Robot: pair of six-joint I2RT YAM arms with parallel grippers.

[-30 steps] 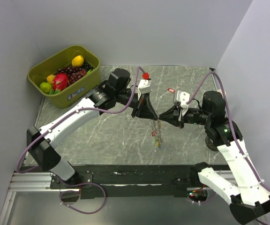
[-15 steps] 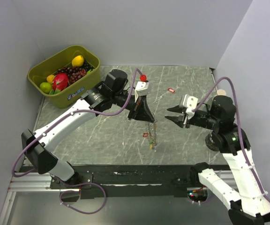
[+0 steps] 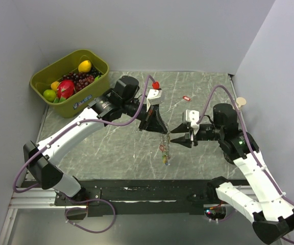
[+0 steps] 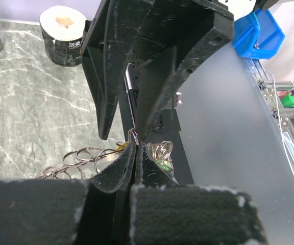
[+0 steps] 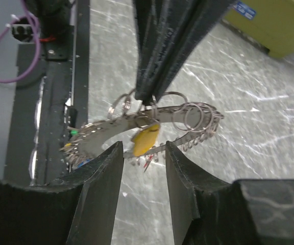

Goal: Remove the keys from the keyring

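Observation:
My left gripper [image 3: 162, 131] is shut on a small ring at the top of the keyring [image 3: 165, 149], which hangs below it well above the table. In the left wrist view the pads [image 4: 136, 144] pinch that ring, with silver rings [image 4: 86, 155] and a green key [image 4: 162, 164] beyond. My right gripper [image 3: 175, 137] is open, just right of the hanging keyring. In the right wrist view its fingers [image 5: 143, 148] stand either side of a yellow key [image 5: 146, 140] on the keyring [image 5: 188, 116], without touching it. One red key [image 3: 186, 98] lies loose on the table.
A green bin [image 3: 71, 63] of toy fruit stands at the back left. A roll of tape [image 3: 241, 101] sits at the table's right edge. The black rail [image 3: 137, 191] runs along the near edge.
My right gripper drew back to the right from the keyring and opened, then moved left again, up to the hanging keys. My left gripper shifted slightly left, still holding the keyring.

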